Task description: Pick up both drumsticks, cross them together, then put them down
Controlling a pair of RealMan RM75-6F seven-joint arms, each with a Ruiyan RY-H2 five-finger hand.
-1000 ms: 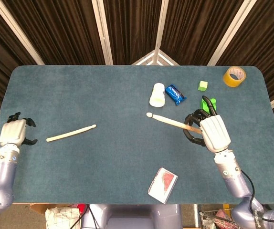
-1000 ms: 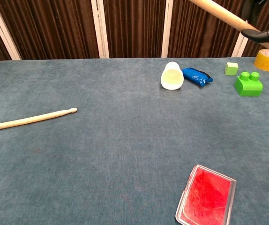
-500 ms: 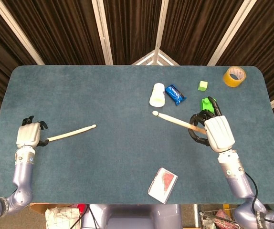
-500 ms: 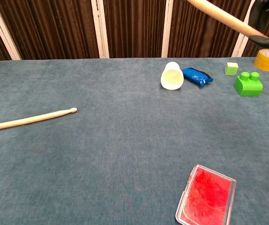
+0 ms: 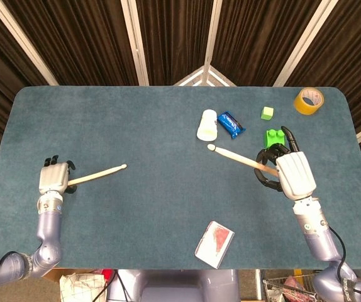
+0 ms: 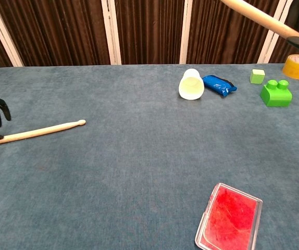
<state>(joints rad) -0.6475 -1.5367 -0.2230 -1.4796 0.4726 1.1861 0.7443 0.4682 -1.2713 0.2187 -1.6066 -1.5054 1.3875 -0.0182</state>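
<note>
- One drumstick [image 5: 238,157] is clamped in the right hand [image 5: 290,175], raised above the bench [image 5: 136,126], right side.
- The other drumstick [image 5: 97,174] lies at left; the left hand [image 5: 53,178] is over its butt, fingers apparently apart, grip uncertain.

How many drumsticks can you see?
2. One drumstick lies on the table at the left robot hand. The other drumstick is lifted in the right robot hand.

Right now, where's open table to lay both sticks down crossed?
Best patch: the table centre, between the left drumstick, the white cup and the red case. The far-left stretch is bare too. Crowded at far right: cup, blue packet, green block, small cube, tape.
</note>
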